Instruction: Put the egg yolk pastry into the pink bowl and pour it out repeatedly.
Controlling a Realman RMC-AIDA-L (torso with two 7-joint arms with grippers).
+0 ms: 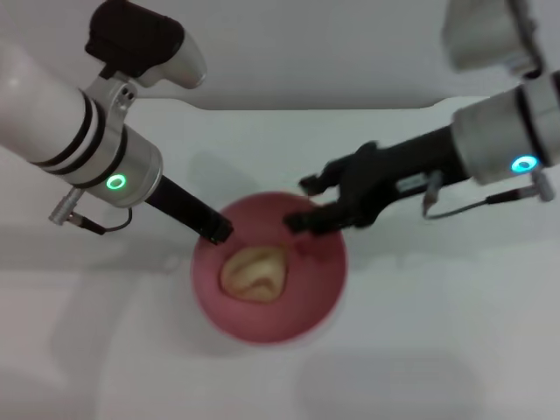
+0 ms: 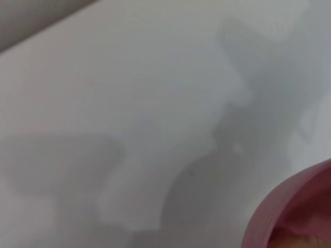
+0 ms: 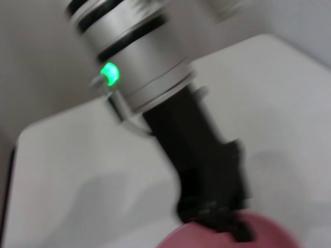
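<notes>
- The egg yolk pastry (image 1: 254,272) lies inside the pink bowl (image 1: 306,306), a little toward the 9 o'clock side of the bowl's floor in the head view. The bowl is held up above the white table (image 1: 437,350).
- In the same view the left gripper (image 1: 217,229) is at the bowl's rim at about 10 o'clock. It seems to grip the rim, but I cannot tell if its fingers are closed on it, because only a dark tip shows.
- The right gripper (image 1: 308,203) is over the rim at about 1 o'clock. Its fingers stand apart and hold nothing, one above the far edge and one just over the bowl.
- Left wrist view: mostly bare table (image 2: 129,103) with shadows, and only a part of the pink bowl (image 2: 289,206) at one corner. The left fingers do not show here.
- Right wrist view: the left gripper (image 3: 227,227) comes down to the pink bowl (image 3: 269,230) and touches its rim. This fits with a hold on the rim.
- My judgement: the pastry is already placed, so the pouring step is in hand. To do it well, the right arm should move away from the bowl first. The left arm should then tip the bowl slowly toward a free part of the table, with a firm hold on the rim, so that the pastry rolls out and stays within reach.
</notes>
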